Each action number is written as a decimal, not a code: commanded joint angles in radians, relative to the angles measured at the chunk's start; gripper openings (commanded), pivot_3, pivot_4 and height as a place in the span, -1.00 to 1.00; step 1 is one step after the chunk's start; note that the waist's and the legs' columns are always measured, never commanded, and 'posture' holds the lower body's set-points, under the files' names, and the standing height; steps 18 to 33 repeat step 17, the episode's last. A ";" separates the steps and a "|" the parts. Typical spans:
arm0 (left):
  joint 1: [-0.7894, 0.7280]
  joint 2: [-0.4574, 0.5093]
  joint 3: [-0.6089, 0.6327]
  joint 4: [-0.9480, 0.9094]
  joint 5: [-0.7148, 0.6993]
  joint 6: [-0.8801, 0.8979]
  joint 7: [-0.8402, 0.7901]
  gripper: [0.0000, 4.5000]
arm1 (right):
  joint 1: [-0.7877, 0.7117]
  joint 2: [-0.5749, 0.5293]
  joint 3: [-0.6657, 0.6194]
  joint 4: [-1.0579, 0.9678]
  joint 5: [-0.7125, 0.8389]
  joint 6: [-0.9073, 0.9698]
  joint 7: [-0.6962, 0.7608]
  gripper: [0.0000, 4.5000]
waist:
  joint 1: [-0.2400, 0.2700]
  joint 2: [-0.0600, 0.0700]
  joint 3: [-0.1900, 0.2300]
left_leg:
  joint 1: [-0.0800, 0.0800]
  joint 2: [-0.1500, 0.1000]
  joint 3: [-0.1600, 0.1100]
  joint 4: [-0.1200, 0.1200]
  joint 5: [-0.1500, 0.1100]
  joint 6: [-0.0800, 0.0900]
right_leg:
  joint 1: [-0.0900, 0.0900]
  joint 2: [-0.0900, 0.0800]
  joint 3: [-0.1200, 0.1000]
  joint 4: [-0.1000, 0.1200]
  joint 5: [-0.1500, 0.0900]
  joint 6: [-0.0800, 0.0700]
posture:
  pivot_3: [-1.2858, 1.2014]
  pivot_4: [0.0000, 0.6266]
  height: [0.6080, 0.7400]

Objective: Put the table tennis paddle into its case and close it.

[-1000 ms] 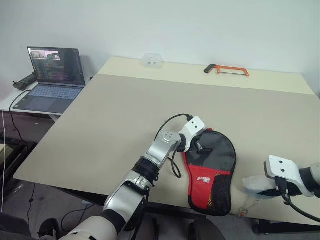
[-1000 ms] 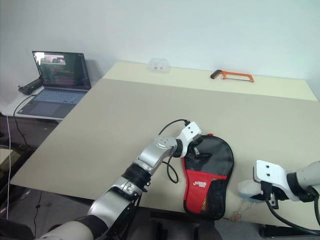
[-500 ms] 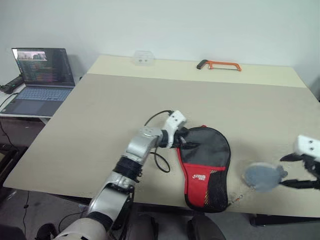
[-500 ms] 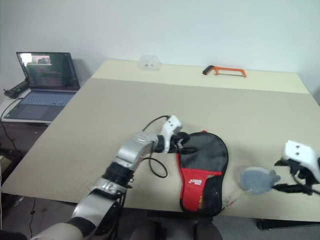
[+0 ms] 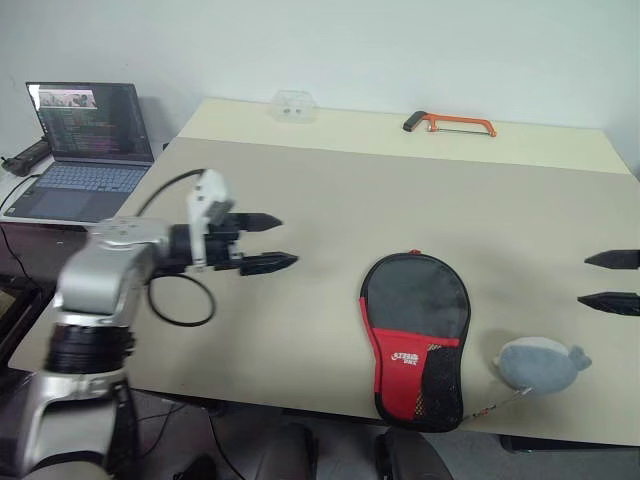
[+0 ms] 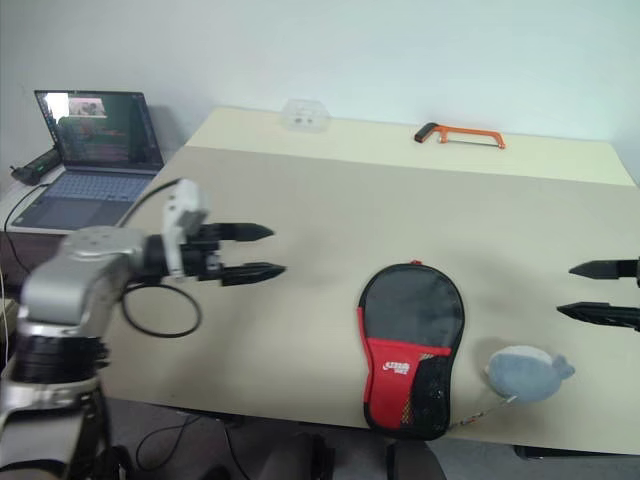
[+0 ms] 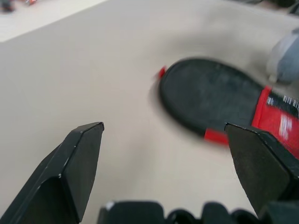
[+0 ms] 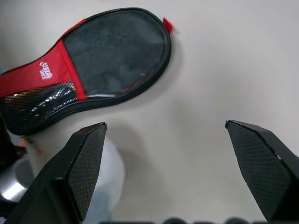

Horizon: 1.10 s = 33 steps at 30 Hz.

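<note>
Behind the table is a white wall. Near its front edge lies the case, looking zipped shut. Both grippers, left gripper and right gripper, hang wide open and empty beside it, maybe because the job is done.

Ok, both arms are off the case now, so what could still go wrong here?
The case lies flat at the table's near edge, its red end close to the rim, so a nudge might tip it off. The grey plush toy sits just beside it, below the open right gripper, and could get knocked in passing.
</note>
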<state>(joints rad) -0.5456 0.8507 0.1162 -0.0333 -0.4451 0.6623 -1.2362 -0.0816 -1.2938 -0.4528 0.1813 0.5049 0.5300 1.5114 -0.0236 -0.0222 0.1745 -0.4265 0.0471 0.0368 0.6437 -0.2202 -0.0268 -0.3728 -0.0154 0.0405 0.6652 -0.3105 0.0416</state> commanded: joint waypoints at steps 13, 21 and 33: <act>0.005 0.180 0.098 0.051 -0.044 -0.025 -0.033 1.00 | 0.083 0.056 -0.215 -0.150 0.158 0.135 0.018 0.99 | -0.005 -0.002 0.003 | 0.002 0.000 0.002 0.002 0.001 0.001 | -0.003 0.000 0.001 0.012 -0.001 0.000 | 0.03 -0.52 1.00; -0.012 0.171 0.080 0.062 -0.035 -0.026 -0.020 1.00 | 0.077 0.057 -0.220 -0.195 0.180 0.164 -0.003 0.99 | -0.006 -0.002 0.003 | 0.003 0.001 0.002 0.002 0.001 0.001 | -0.003 0.001 0.001 0.014 -0.001 -0.001 | 0.03 -0.52 1.00; -0.012 0.171 0.080 0.062 -0.035 -0.026 -0.020 1.00 | 0.077 0.057 -0.220 -0.195 0.180 0.164 -0.003 0.99 | -0.006 -0.002 0.003 | 0.003 0.001 0.002 0.002 0.001 0.001 | -0.003 0.001 0.001 0.014 -0.001 -0.001 | 0.03 -0.52 1.00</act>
